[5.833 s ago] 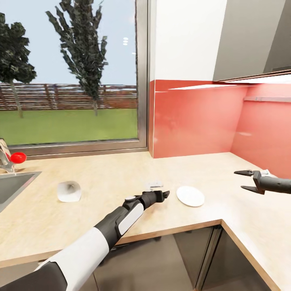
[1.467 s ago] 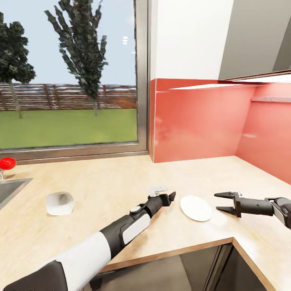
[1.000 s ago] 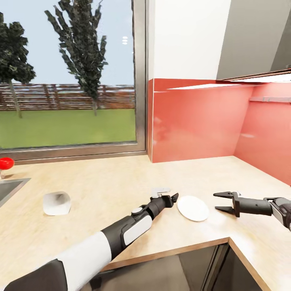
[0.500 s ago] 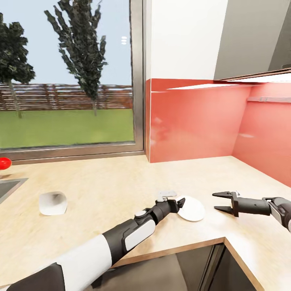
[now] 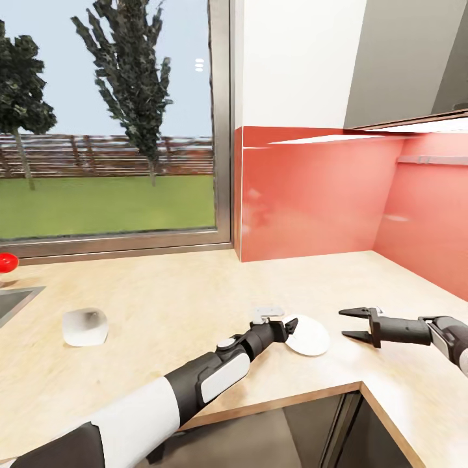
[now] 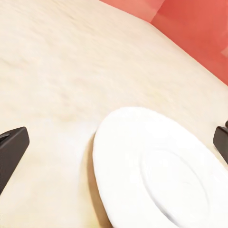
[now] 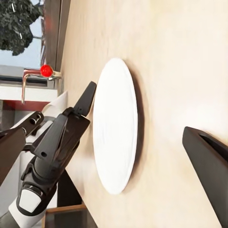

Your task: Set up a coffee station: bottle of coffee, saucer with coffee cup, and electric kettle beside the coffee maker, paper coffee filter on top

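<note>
The left arm stretches low and forward from the near left across the light wood desk [image 5: 162, 292], its white forearm giving way to a black wrist. The left gripper [image 5: 290, 325] sits at the near-left rim of the white saucer [image 5: 307, 335]; its fingers [image 6: 12, 149] stand wide apart on either side of the saucer in the left wrist view, holding nothing. The saucer lies flat on the desk close to the front edge, near the inner corner where the desk turns. In the right wrist view the left gripper's black fingertip reaches the saucer's rim [image 7: 115, 126]; whether it touches cannot be told.

To the right of the saucer, the right arm reaches in level from the right side, forearm nearly horizontal just above the desk. The right gripper [image 5: 349, 324] points toward the saucer, a little apart from it, with its two fingers [image 5: 353, 312] spread open and empty.

Farther left on the desk a white paper coffee filter [image 5: 84, 325] lies, well apart from the saucer. Beyond it, at the far left, are a sink corner [image 5: 13, 302] and a red tap knob [image 5: 6, 262]. At the back stand the window [image 5: 110, 123] and the red backsplash [image 5: 312, 195].
</note>
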`<state>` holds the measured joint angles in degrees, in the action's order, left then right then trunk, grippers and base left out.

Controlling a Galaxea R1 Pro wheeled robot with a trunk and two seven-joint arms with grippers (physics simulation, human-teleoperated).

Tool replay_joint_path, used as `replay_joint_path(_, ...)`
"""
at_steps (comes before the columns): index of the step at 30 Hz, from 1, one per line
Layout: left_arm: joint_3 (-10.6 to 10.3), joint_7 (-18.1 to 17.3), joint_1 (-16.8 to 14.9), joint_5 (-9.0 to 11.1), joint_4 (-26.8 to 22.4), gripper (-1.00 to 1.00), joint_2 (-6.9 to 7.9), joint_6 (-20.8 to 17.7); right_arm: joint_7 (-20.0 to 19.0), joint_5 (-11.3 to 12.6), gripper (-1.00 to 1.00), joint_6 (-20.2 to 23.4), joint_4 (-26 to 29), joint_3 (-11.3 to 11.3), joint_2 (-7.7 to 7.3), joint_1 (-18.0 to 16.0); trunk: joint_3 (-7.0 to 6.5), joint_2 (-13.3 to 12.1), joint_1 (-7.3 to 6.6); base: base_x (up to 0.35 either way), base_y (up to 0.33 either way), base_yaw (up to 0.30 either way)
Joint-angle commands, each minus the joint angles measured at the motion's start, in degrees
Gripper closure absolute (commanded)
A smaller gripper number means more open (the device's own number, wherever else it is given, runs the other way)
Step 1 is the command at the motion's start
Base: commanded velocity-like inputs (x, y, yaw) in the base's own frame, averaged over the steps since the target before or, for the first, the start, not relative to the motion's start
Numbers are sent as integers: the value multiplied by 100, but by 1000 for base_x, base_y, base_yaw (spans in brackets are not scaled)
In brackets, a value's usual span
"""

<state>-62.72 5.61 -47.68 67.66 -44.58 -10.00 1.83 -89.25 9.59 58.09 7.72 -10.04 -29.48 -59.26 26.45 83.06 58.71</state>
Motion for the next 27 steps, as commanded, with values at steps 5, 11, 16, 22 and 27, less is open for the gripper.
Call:
replay_joint_path(5, -39, 32, 52, 142, 24, -100, 0, -333, -14, -53, -100, 191, -24, -297, 55, 55, 10, 1, 1, 0, 0, 0)
replay_joint_path(11, -39, 28, 56, 142, 25, -100, 0, -333, -3, -68, -100, 181, -28, -300, 282, 55, 10, 1, 1, 0, 0, 0)
replay_joint_path(16, -39, 28, 52, 142, 28, -100, 0, -333, 12, -93, -100, 108, -31, -311, 478, 55, 10, 1, 1, 0, 0, 0)
replay_joint_path(22, -39, 28, 54, 142, 22, -100, 0, -333, 15, -103, -100, 98, -31, -318, 625, 55, 10, 1, 1, 0, 0, 0)
replay_joint_path(27, -39, 28, 56, 142, 20, -100, 0, -333, 22, -106, -100, 92, -33, -323, 686, 55, 10, 1, 1, 0, 0, 0)
